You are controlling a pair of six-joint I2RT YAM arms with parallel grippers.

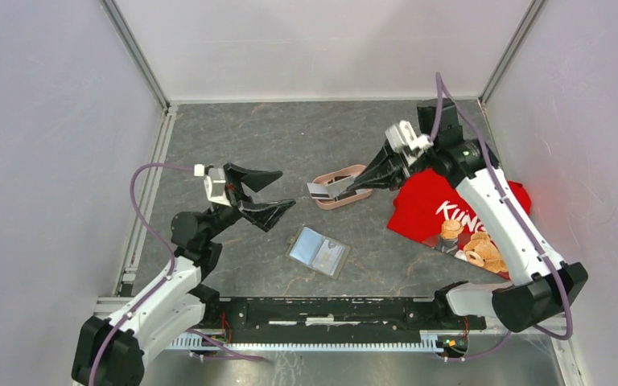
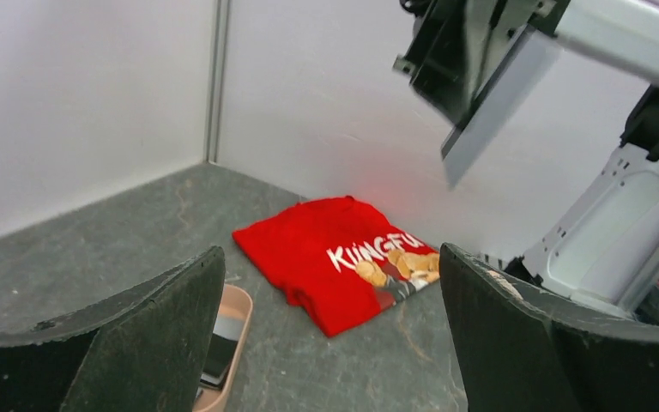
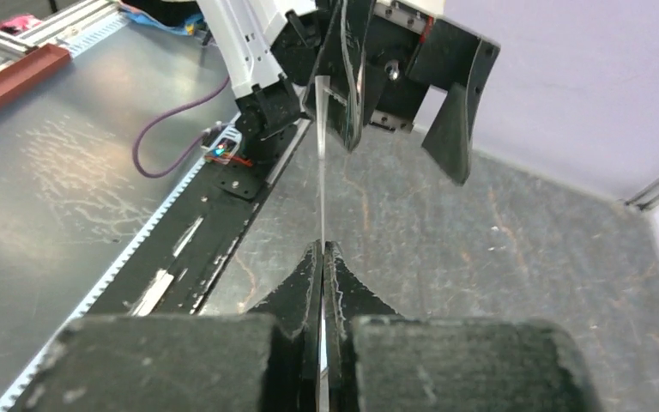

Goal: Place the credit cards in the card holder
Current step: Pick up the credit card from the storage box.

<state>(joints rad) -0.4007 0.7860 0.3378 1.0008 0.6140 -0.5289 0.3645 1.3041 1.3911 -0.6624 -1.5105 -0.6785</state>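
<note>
Top external view: one card (image 1: 318, 190), seen edge-on in the right wrist view, is pinched between the closed fingers of the right end effector (image 1: 343, 190) above the pink tray (image 1: 350, 170). Unfolded with its pocket panels up, the holder (image 1: 319, 251) lies on the counter (image 1: 290, 137) near the tray, between the two arms. Left of the tray, the left end effector (image 1: 287, 190) hangs with fingers wide apart, holding nothing; a red shirt (image 1: 426, 205) lies under the right arm.
</note>
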